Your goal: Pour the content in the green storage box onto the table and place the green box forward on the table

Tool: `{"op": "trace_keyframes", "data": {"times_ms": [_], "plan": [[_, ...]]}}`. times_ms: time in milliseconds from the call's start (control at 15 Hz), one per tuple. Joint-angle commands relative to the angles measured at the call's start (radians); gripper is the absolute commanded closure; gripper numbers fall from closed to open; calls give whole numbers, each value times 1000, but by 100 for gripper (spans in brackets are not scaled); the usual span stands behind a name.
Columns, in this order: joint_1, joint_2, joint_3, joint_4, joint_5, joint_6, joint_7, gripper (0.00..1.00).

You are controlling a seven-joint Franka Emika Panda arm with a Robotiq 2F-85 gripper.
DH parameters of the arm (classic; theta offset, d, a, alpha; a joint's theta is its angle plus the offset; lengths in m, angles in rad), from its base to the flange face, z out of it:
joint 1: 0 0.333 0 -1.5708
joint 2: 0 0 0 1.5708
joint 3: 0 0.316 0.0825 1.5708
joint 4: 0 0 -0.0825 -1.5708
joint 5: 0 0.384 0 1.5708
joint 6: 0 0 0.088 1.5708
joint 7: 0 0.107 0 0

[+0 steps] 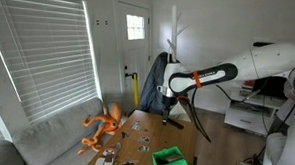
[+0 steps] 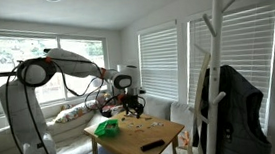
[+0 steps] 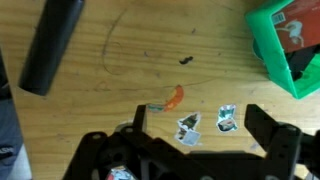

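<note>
The green storage box (image 1: pixel 170 160) stands on the brown wooden table (image 1: pixel 151 128) near its front end; it also shows in an exterior view (image 2: pixel 107 129) and at the right edge of the wrist view (image 3: pixel 288 40), with something red-brown inside. My gripper (image 1: pixel 163 92) hangs open and empty well above the table, apart from the box. In the wrist view the two dark fingers (image 3: pixel 205 125) frame bare wood with small paper cutouts (image 3: pixel 187 126) and an orange piece (image 3: pixel 175 96) lying on the table (image 3: pixel 120 60).
An orange octopus plush (image 1: pixel 103 126) sits at the table's edge by the grey sofa (image 1: pixel 45 138). A black cylinder (image 3: pixel 50 45) lies on the table. A coat rack with a dark jacket (image 2: pixel 230 104) stands near the table end.
</note>
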Motion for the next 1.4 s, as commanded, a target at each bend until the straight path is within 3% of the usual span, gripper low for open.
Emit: {"op": "trace_keyframes", "data": {"times_ms": [0,200,267,867,1333], "plan": [[27,163,71,166,-15,-126,-15,0],[-3,164,86,182,-144,-211,-28,0],[12,158,105,135,-88,-136,0,0],[-16,168,97,171,-123,-182,-20,0],[62,-21,186,-10,-126,-145,-243,0]]}}
